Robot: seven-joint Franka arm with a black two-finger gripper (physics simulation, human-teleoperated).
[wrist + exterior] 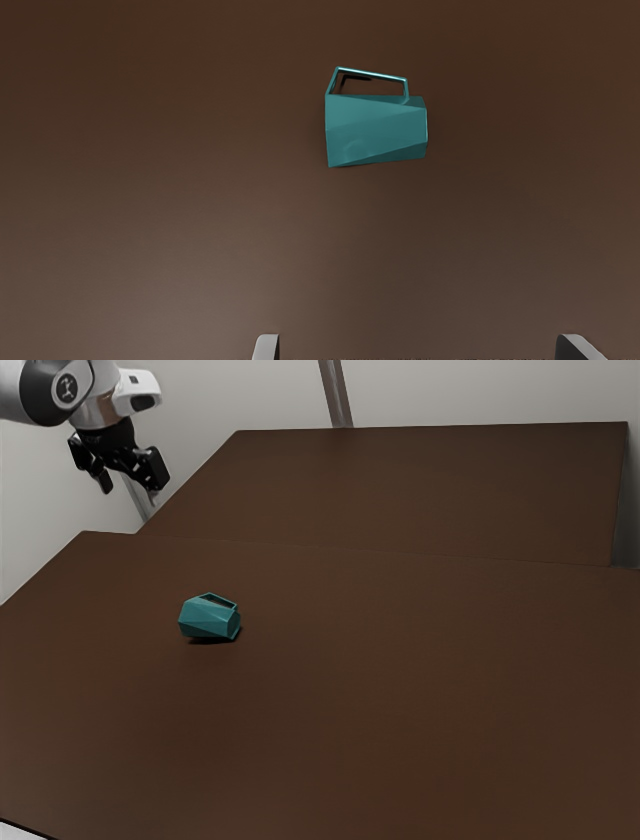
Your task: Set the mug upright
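Where the exterior view looks across the brown table (pixel 350 720), the teal mug (pixel 208 621) is found lying on its side, not upright, in the exterior view's left half, between the near and far edges. Its body is faceted, and a dark shadow lies directly beneath it. The handle (pixel 372 74) is an angular loop running along one flank of the body; in the exterior view it appears at the mug's upper side. Which end bears the mouth cannot be determined. The black gripper (pixel 130 491) hangs at the exterior view's upper left, well apart from the mug and pointing downward, below the white arm (pixel 137 392). Its jaws stand wide, with nothing between them: the wrist view shows both fingertips far from each other, and the mug is clear of both. A pale wall (pixel 240 395) rises behind the table, with a grey upright strip (pixel 336 395) near the middle of its far side.
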